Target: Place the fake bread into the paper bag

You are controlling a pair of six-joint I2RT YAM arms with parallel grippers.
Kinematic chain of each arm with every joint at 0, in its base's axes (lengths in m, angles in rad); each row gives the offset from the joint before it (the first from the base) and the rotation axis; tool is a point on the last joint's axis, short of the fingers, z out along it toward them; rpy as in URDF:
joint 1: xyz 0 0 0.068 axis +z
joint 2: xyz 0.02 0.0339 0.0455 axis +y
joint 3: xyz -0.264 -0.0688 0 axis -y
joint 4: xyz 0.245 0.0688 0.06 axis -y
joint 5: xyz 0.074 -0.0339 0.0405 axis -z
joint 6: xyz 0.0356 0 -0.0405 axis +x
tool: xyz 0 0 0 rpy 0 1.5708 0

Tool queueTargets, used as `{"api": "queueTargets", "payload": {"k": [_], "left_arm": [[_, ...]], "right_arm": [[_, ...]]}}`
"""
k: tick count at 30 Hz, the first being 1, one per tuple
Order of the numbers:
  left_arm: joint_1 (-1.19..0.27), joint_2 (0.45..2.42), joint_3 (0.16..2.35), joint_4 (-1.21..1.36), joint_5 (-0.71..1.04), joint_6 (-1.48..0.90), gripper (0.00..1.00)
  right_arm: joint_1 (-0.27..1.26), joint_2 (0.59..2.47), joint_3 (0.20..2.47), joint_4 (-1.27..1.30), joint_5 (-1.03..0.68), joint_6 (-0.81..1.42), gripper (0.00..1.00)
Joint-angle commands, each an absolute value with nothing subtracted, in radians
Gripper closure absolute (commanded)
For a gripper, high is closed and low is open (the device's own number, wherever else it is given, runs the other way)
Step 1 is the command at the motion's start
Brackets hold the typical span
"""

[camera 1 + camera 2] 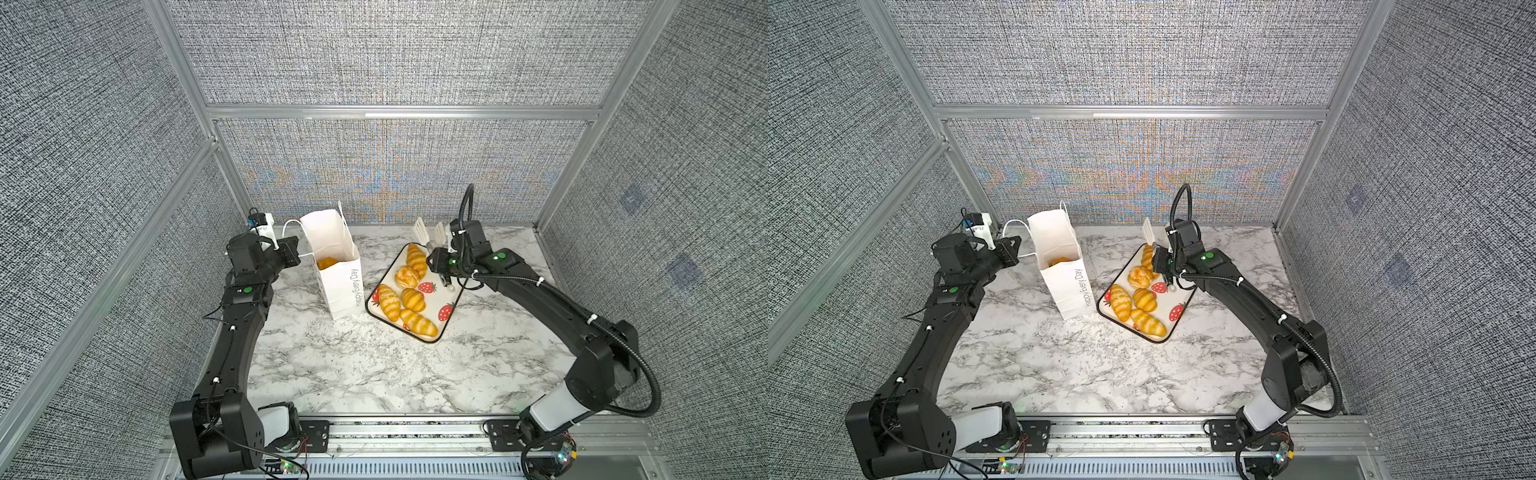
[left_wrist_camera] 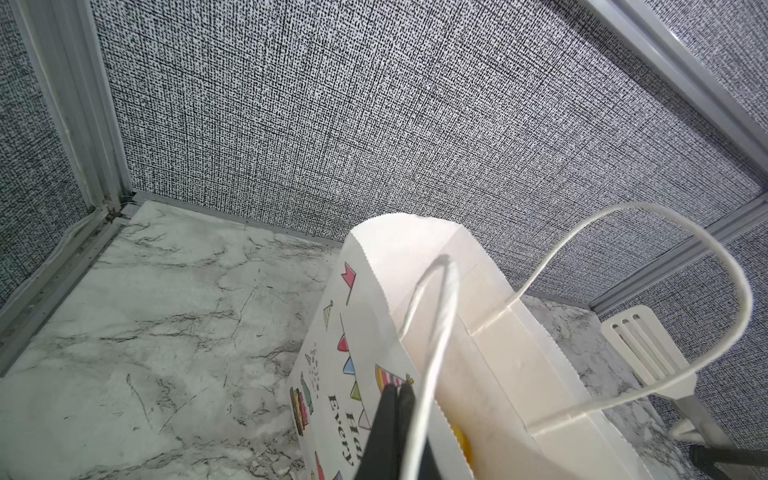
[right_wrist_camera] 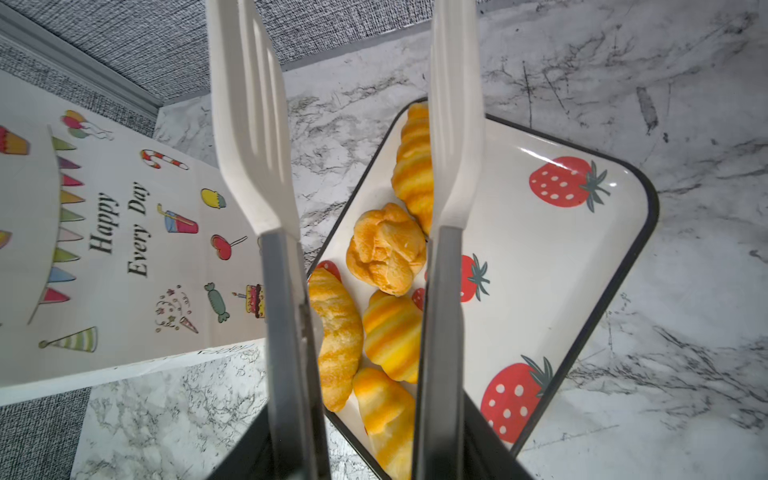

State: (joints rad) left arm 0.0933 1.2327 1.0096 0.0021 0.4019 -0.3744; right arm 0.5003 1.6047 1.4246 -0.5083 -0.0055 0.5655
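Well, nearest on the table (image 1: 374,374): tray (image 1: 436,296) w/ five bread (image 1: 412,299) pcs, bunched toward its bag side; in the R wrist view the tongs (image 3: 249,145) cover parts of three. Just beside the tray stands the bag (image 1: 338,286), upright, mouth open. An orange bit of bread shows deep inside, the rest hidden by the paper, so count unclear. R gripper (image 1: 435,254) hangs over the tray's far end, clamped on the tongs' grey arms. The white slotted blades stand apart, nothing between them, tips cut off in the wrist view. L gripper (image 1: 297,250) sits at the bag's far-left side, fingers (image 2: 390,419) pressed together. A handle (image 2: 436,340) cord runs against them, but whether it's pinched I can't tell. Bag's bottom is cut off in the L wrist view.
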Motion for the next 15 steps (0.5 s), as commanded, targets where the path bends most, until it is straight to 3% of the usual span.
{"api": "queueTargets", "payload": {"k": [1,15], "left_arm": [[0.094,1.231,1.009,0.018,0.410,-0.373,1.00],[0.094,1.228,1.009,0.016,0.408,-0.373,1.00]], "right_arm": [[0.490,1.623,1.428,-0.518,-0.021,0.592,0.50],[0.452,1.765,1.477,-0.562,-0.092,0.595,0.45]]}}
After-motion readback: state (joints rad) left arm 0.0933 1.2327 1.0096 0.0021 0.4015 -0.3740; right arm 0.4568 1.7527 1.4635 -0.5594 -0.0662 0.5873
